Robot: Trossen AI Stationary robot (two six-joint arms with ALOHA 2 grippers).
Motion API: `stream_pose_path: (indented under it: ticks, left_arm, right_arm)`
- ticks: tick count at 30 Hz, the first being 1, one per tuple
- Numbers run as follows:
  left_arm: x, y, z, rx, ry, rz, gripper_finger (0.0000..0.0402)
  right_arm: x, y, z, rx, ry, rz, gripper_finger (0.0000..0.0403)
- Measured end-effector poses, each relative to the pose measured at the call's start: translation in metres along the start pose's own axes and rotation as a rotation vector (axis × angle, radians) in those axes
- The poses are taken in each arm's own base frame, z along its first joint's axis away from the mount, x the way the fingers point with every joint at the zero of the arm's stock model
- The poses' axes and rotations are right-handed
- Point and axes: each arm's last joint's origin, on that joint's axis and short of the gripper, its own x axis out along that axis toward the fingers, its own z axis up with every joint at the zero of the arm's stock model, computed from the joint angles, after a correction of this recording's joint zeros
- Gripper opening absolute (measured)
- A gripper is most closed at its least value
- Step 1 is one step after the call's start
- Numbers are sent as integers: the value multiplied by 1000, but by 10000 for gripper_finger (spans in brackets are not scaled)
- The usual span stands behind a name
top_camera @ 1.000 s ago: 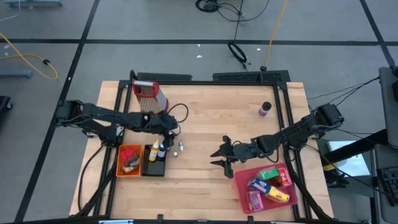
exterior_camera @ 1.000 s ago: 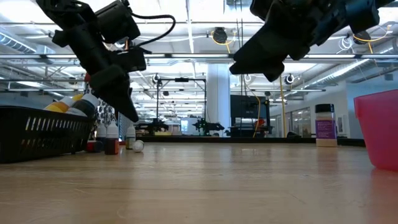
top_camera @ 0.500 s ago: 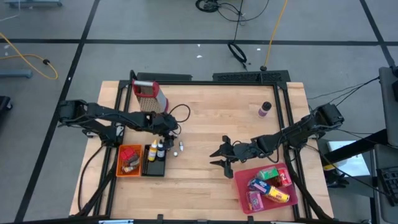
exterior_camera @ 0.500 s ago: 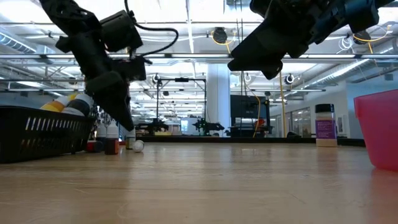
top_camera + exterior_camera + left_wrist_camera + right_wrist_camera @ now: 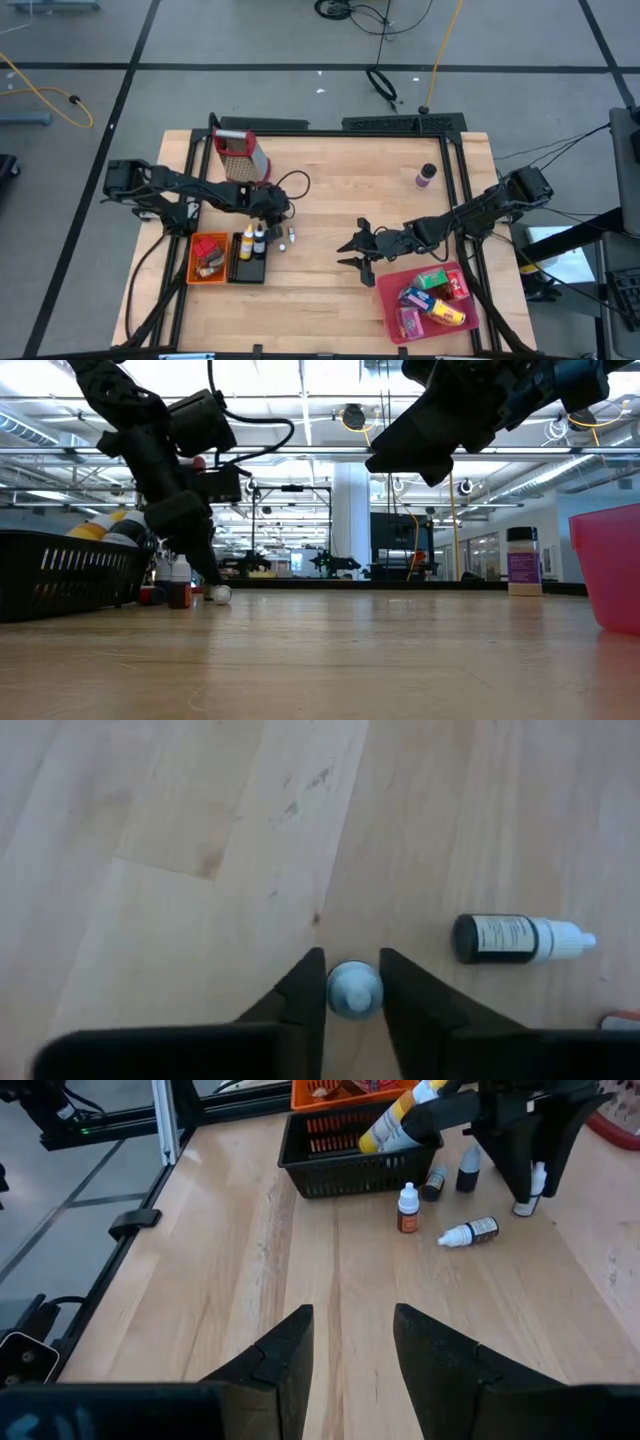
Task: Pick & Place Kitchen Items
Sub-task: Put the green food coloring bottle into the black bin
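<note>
Left end effector (image 5: 353,990) is lowered to the bench (image 5: 330,190), its two dark fingers (image 5: 300,995) set close on either side of a small white-capped bottle (image 5: 354,990) standing upright — whether they press on it cannot be told. Just beside it a dark dropper bottle (image 5: 520,937) lies on its side on the wood. Near that end effector stands a black basket (image 5: 250,258) holding a yellow bottle and a dark one, touching an orange bin (image 5: 207,257) beyond it; a red-topped metal grater (image 5: 240,153) lies near the arm's far side.

Right end effector (image 5: 358,247) hangs above bare wood, fingers apart and holding nothing. Near it sits a pink tray (image 5: 392,300) of coloured cartons (image 5: 435,297); a purple-labelled jar (image 5: 426,176) stands well apart.
</note>
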Motion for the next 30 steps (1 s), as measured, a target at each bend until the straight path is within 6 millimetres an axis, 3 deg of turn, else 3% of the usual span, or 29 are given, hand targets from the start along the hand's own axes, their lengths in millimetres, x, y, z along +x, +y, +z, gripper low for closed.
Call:
stream_pose_path:
  ticks: [3,13,22,30]
  left_arm:
    - [0,-1,0,1,-1,-17,44]
    - [-11,-1,3,-2,-17,-47,44]
    - [-63,-4,21,-25,12,-49,46]
    - [-100,-23,24,-37,83,-81,52]
  right_arm:
    - [0,0,0,0,1,0,132]
    - [0,0,-1,-9,5,-2,132]
    - [-2,-5,-14,-4,-15,2,132]
    - [-7,-9,-23,20,-106,28,132]
